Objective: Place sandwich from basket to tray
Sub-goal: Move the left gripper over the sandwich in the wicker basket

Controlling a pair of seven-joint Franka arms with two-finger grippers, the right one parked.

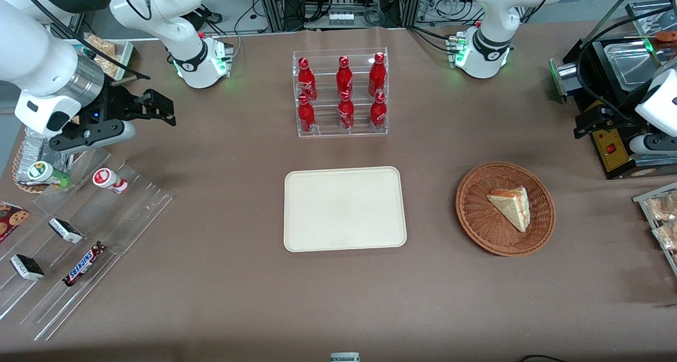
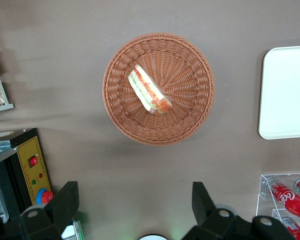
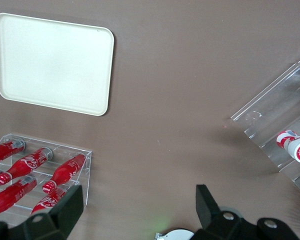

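sandwich (image 2: 149,91) in basket (image 2: 190,117) | gripper (image 2: 135,202) above, fingers (image 2: 65,202) spread | Coca-Cola bottles (image 1: 344,92) | Snickers bar (image 1: 83,263)

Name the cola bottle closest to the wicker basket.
The lower-tier cola bottle at the working arm's end of the rack; the other five stand higher or farther from the basket. The open pincer hovers above the table near that basket.

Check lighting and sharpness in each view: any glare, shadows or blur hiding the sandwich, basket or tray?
Front view: even light, sandwich, basket and tray sharp. Left wrist view: soft shadow under the basket; open gripper high above the table, dark. Right wrist view: tray crisp, no glare.
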